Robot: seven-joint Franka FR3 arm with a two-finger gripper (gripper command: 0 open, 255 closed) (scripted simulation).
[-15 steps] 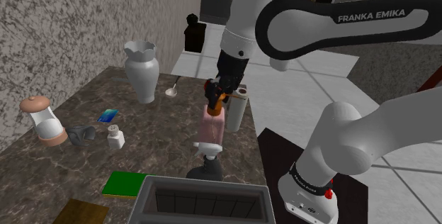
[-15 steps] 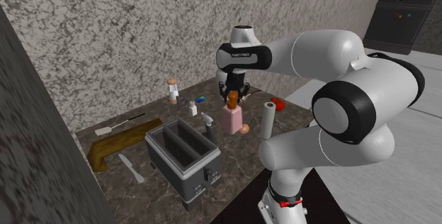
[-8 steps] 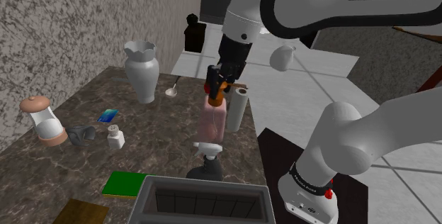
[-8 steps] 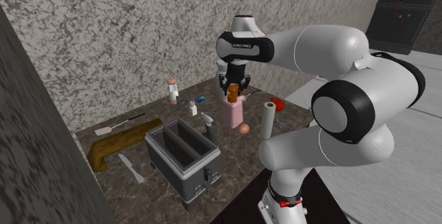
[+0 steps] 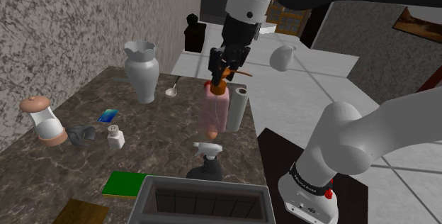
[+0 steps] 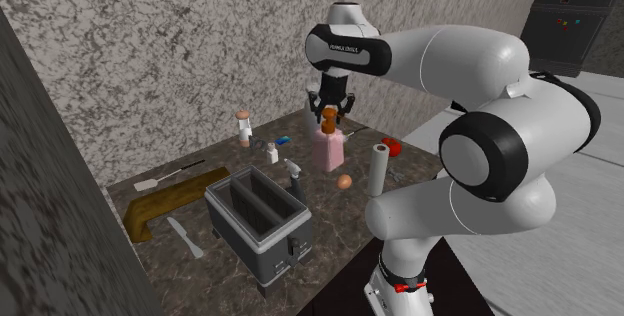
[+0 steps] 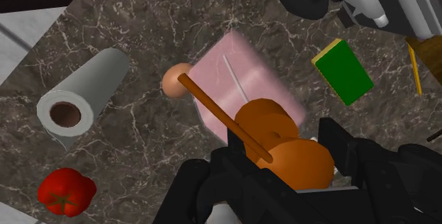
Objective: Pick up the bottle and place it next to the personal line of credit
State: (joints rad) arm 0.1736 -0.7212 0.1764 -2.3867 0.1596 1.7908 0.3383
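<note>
Gripper point(image 5: 225, 63) pinched on the orange pump top of the pink bottle point(image 5: 214, 109); wrist view showed my two black fingers point(image 7: 212, 180) clasping the cap from either side. The bottle hung upright beneath the gripper, above the dark marbled surface point(image 5: 163, 127), and seemed clear of it in the second exterior view.

Noted just beside the bottle: a white paper roll point(image 5: 236, 110), standing upright, on the side toward the surface's edge. A small peach-coloured ball point(image 7: 173, 81) lay on the surface close under the bottle. A red fruit point(image 7: 66, 192) sat past the paper roll.

The blue-green card point(image 5: 108, 115) lay flat, well apart from the bottle, toward the shoulder view's left, near a small white shaker point(image 5: 115, 137) and in front of a white vase point(image 5: 141, 70).

A spray bottle point(image 5: 207, 160) stood between the bottle and a grey toaster point(image 5: 205, 200). A green block point(image 5: 125, 184) lay beside the toaster.
</note>
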